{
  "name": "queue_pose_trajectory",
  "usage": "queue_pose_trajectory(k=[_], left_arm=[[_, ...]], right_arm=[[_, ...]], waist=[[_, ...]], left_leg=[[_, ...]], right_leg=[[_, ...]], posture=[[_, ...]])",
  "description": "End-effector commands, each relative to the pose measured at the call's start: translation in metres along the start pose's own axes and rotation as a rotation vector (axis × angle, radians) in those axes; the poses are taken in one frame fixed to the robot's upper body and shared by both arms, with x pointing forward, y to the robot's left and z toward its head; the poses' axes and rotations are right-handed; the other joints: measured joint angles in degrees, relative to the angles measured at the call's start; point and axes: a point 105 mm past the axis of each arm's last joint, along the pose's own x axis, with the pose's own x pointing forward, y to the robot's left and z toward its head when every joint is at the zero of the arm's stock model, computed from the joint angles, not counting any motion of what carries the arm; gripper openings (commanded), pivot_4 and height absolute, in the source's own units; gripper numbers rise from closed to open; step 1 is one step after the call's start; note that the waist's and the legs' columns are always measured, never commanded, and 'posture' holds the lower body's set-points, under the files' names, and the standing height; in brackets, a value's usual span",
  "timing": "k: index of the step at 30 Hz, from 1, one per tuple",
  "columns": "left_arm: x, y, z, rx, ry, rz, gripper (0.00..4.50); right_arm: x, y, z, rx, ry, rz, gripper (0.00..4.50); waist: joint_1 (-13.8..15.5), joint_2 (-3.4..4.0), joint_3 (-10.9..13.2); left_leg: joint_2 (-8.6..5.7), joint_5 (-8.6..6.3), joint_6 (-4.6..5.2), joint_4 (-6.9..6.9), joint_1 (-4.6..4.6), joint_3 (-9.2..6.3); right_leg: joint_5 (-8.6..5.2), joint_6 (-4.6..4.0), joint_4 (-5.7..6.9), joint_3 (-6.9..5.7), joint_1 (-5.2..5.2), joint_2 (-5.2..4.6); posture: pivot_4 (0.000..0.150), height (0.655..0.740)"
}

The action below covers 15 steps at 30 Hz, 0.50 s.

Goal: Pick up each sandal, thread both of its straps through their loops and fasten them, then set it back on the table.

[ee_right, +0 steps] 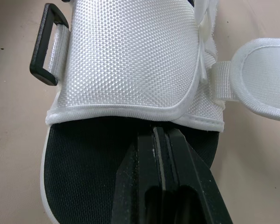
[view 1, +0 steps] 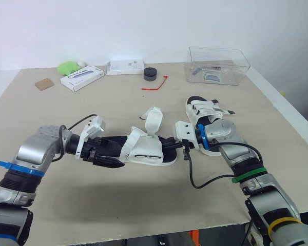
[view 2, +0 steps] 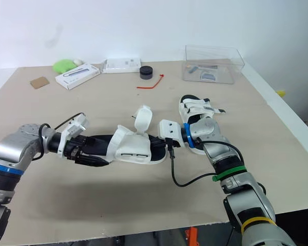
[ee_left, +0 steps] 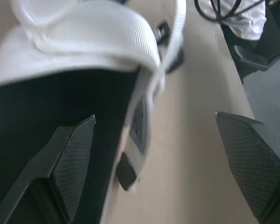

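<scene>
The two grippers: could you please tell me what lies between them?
The unfastened white sandal lies between left gripper and right gripper, in the left eye view.

Looks like a robotics lab: plain table (view 1: 143, 200), bare white wall (view 1: 143, 25), clear plastic bin (view 1: 231, 55).

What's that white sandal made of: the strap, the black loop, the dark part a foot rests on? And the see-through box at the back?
The strap is white woven fabric, probably nylon; a fine grid weave shows. The loop is black, smooth and matte, likely plastic. The footbed looks like black, finely textured fabric. The clear box is probably rigid plastic; its contents show through its walls.
</scene>
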Motion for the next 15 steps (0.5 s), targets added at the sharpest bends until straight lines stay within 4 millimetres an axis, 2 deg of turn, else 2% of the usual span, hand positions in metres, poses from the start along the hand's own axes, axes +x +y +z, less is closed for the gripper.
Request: queue_pose_trajectory(k=[1,4,6,7,8,9,12,15], left_arm=[[0.000,0.001,0.006,0.062,0.017,0.020,4.23],[0.002,0.006,0.003,0.057,0.022,0.038,3.57],[0.002,0.008,0.000,0.054,0.030,0.044,2.57],[0.003,0.009,0.000,0.055,0.027,0.050,2.30],[0.004,0.011,0.000,0.055,0.023,0.057,1.64],[0.005,0.012,0.000,0.057,0.020,0.062,1.32],[0.007,0.011,0.001,0.048,0.015,0.048,0.02],[0.003,0.007,0.006,0.006,-0.020,0.016,0.02]], right_arm=[[-0.001,-0.001,0.001,-0.008,0.006,0.000,0.00],[-0.001,-0.002,0.001,-0.009,0.004,-0.001,0.00],[-0.001,-0.002,0.001,-0.011,0.004,-0.002,0.00],[-0.001,-0.002,0.001,-0.011,0.004,-0.002,0.00],[-0.001,-0.002,0.001,-0.012,0.005,-0.003,0.00],[-0.001,-0.001,0.001,-0.012,0.005,-0.002,0.00],[-0.001,-0.001,0.001,-0.012,0.005,-0.003,0.00],[-0.001,-0.001,0.001,-0.012,0.007,-0.002,0.00]], waist=[[0.00,0.00,0.00],[0.00,0.00,0.00],[-0.02,0.00,0.00],[-0.02,0.00,0.00],[-0.01,0.00,0.00],[0.01,0.00,0.00],[0.00,0.00,0.00],[0.01,0.00,0.00]], left_leg=[[0.00,0.00,0.00,0.00,0.00,0.00],[0.00,0.00,0.00,0.00,0.00,0.01],[0.00,0.00,0.00,0.00,0.01,0.02],[0.00,0.00,0.00,0.00,0.01,0.02],[0.00,0.00,0.00,0.00,0.01,0.02],[0.00,0.00,0.00,0.00,0.00,0.01],[-0.01,0.00,0.01,-0.01,0.00,0.02],[-0.01,0.00,0.01,0.00,0.00,0.02]], right_leg=[[0.00,0.00,0.00,0.00,0.00,0.00],[0.00,-0.01,0.00,0.00,0.00,0.00],[0.00,0.00,0.00,0.02,0.00,0.00],[0.00,0.00,0.00,0.02,0.00,0.00],[0.00,0.00,0.00,0.01,0.00,0.00],[0.00,-0.01,0.00,0.01,0.00,0.00],[-0.01,-0.01,0.00,0.02,0.00,0.00],[0.00,0.00,0.00,0.02,0.00,0.00]], posture=[[0.150,0.7400],[0.150,0.7400],[0.150,0.7400],[0.150,0.7400],[0.150,0.7400],[0.150,0.7400],[0.150,0.7400],[0.150,0.7400]])
